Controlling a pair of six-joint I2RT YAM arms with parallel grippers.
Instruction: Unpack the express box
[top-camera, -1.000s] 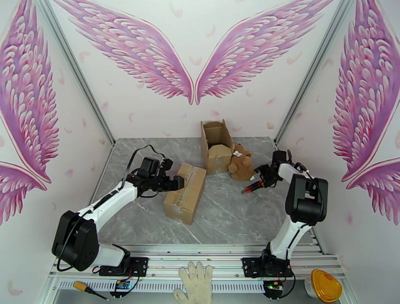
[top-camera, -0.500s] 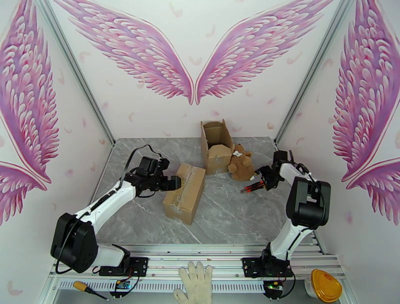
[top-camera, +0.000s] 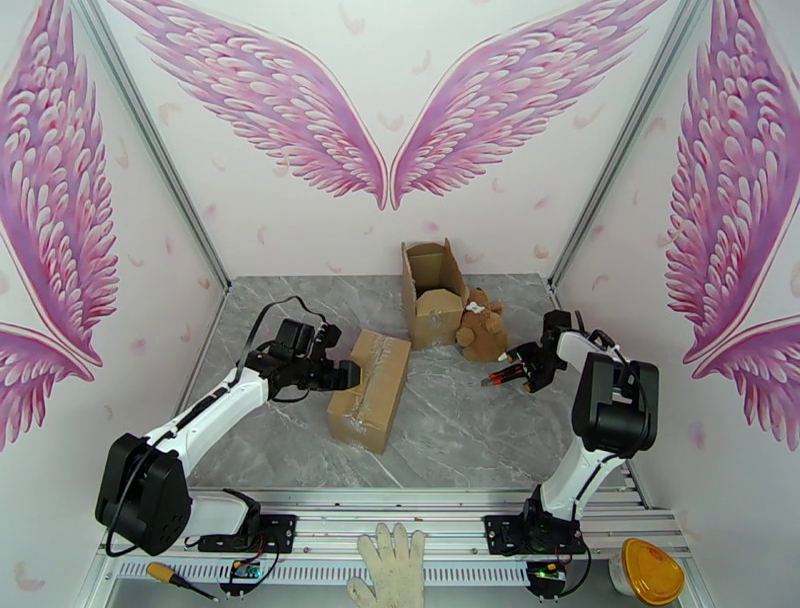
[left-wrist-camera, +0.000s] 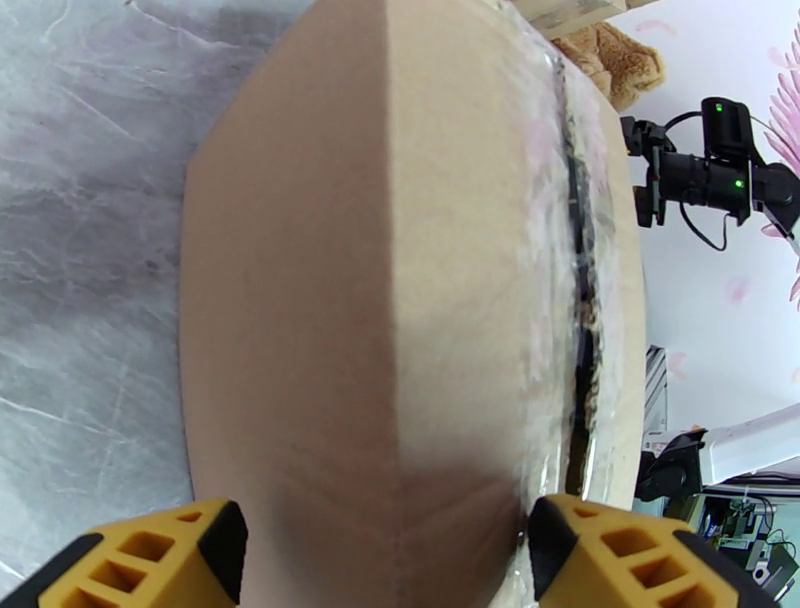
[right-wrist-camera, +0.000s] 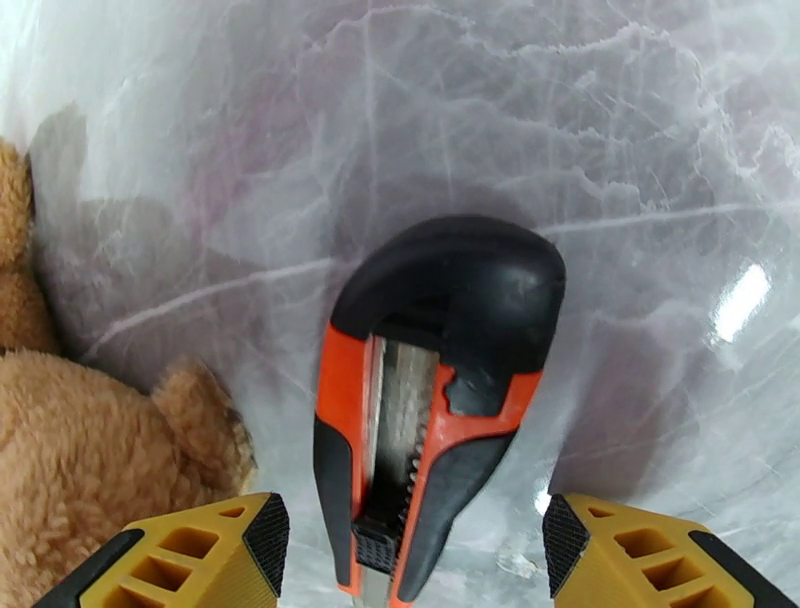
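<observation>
We note the sealed box (left-wrist-camera: 400, 250) lying lengthwise straight ahead of the left gripper (left-wrist-camera: 385, 535), fingers apart; right gripper (right-wrist-camera: 410, 530) spread astride the knife (right-wrist-camera: 440, 380).

Utility knife (right-wrist-camera: 440, 330) is cut off at the lower frame edge. Teddy bear (right-wrist-camera: 90, 470) is cropped at lower left. Sealed box (left-wrist-camera: 400, 300) surface is blurred.

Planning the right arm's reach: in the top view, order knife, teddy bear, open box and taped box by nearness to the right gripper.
1. knife, just left of the right gripper
2. teddy bear, behind-left
3. open box, farther back
4. taped box, far left
</observation>
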